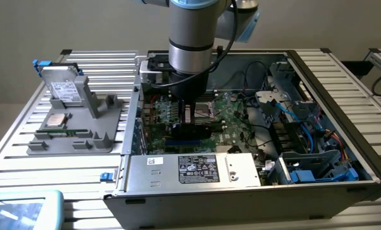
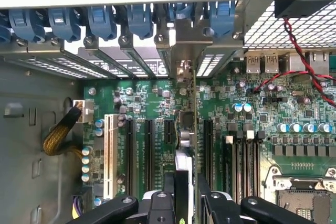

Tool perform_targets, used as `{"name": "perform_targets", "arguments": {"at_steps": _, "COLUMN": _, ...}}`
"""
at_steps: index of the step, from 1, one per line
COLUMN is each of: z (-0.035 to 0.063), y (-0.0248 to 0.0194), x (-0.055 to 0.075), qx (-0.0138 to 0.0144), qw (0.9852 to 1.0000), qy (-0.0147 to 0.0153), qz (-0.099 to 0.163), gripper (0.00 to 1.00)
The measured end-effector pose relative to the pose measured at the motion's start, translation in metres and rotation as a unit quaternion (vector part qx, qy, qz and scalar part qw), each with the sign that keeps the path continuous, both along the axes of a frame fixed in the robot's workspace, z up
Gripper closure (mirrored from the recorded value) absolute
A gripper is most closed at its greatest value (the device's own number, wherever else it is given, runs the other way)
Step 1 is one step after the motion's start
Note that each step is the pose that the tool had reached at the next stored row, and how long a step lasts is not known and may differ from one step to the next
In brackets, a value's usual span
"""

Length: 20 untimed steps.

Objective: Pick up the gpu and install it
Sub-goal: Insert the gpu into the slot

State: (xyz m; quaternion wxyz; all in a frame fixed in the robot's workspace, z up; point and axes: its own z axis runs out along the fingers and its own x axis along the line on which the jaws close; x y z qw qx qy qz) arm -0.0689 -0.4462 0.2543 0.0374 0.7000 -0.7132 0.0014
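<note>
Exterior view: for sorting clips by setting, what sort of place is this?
Probably a robotics workcell for PC assembly: an open computer case on a slatted aluminium table, a parts fixture beside it, and a robot arm whose tool holds the gpu inside.

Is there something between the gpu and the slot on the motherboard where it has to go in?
Nothing visible stands between them. The gripper holds the gpu edge-on over the black expansion slots of the motherboard, and no cable crosses there. The yellow cable bundle lies well aside.

Labels on the power supply (image 1: 192,170) and the hard drive (image 1: 65,89) carry print that cannot be read
</note>
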Motion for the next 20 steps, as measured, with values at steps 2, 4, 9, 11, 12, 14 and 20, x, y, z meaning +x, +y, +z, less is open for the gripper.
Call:
{"name": "perform_targets", "arguments": {"at_steps": 2, "z": 0.0, "y": -0.0001, "x": 0.0, "qx": 0.0033, "qw": 1.0, "qy": 0.0, "qz": 0.0, "gripper": 0.73}}
{"name": "perform_targets", "arguments": {"at_steps": 4, "z": -0.0001, "y": -0.0001, "x": 0.0, "qx": 0.0035, "qw": 1.0, "qy": 0.0, "qz": 0.0, "gripper": 0.73}}
{"name": "perform_targets", "arguments": {"at_steps": 9, "z": -0.0001, "y": -0.0004, "x": 0.0, "qx": 0.0043, "qw": 1.0, "qy": 0.0, "qz": 0.0, "gripper": 0.73}}
{"name": "perform_targets", "arguments": {"at_steps": 11, "z": -0.0001, "y": -0.0011, "x": 0.0, "qx": 0.0047, "qw": 1.0, "qy": 0.0, "qz": 0.0, "gripper": 0.73}}
{"name": "perform_targets", "arguments": {"at_steps": 12, "z": -0.0001, "y": -0.0013, "x": 0.0, "qx": 0.0048, "qw": 1.0, "qy": 0.0, "qz": 0.0, "gripper": 0.73}}
{"name": "perform_targets", "arguments": {"at_steps": 14, "z": 0.0, "y": -0.0013, "x": 0.0, "qx": 0.0048, "qw": 1.0, "qy": 0.0, "qz": 0.0, "gripper": 0.73}}
{"name": "perform_targets", "arguments": {"at_steps": 20, "z": -0.0001, "y": -0.0012, "x": 0.0, "qx": 0.0048, "qw": 1.0, "qy": 0.0, "qz": 0.0, "gripper": 0.73}}
